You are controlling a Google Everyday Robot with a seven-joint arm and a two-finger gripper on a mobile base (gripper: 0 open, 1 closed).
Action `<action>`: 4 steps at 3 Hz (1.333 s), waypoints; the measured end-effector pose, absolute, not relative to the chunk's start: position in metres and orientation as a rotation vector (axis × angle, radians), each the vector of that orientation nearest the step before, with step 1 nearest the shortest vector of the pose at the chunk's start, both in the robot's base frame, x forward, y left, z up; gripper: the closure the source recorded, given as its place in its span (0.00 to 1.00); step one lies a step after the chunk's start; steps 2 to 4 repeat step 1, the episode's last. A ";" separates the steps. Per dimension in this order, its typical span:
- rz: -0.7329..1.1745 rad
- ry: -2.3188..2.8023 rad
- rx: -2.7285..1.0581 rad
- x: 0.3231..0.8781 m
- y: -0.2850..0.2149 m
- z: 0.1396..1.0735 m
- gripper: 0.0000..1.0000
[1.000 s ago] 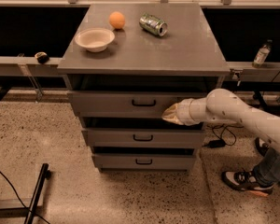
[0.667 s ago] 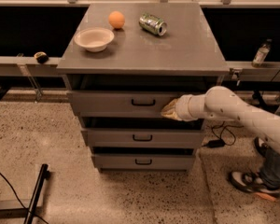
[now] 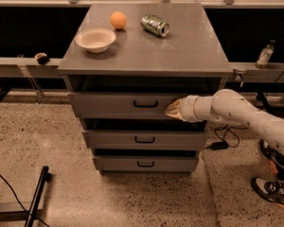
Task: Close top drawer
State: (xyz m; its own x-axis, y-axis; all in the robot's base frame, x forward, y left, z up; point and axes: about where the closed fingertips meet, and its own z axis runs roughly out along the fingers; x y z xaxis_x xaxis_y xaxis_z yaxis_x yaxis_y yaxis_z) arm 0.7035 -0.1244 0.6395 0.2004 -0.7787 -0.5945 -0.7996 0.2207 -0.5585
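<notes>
The top drawer (image 3: 113,105) is the uppermost of three grey drawers in the grey cabinet. It has a small black handle (image 3: 145,104) at mid-front. A dark gap shows above its front, under the cabinet top. My gripper (image 3: 172,109) comes in from the right on a white arm (image 3: 241,112) and its tip rests against the drawer front, just right of the handle.
On the cabinet top (image 3: 180,51) are a white bowl (image 3: 95,39), an orange (image 3: 118,20) and a tipped green can (image 3: 155,24). Two lower drawers (image 3: 144,139) stick out slightly. A bottle (image 3: 265,54) stands on the right ledge. A person's shoes (image 3: 270,190) are at the lower right. A black stand (image 3: 35,197) is at the lower left.
The gripper has moved a little up along the top drawer's front. The drawer front sits in the same place under the cabinet top.
</notes>
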 end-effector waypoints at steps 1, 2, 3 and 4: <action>0.072 1.526 -1.603 0.667 -0.125 0.656 1.00; 0.072 1.526 -1.603 0.667 -0.125 0.656 1.00; 0.072 1.526 -1.603 0.667 -0.125 0.656 1.00; 0.072 1.526 -1.603 0.667 -0.125 0.656 1.00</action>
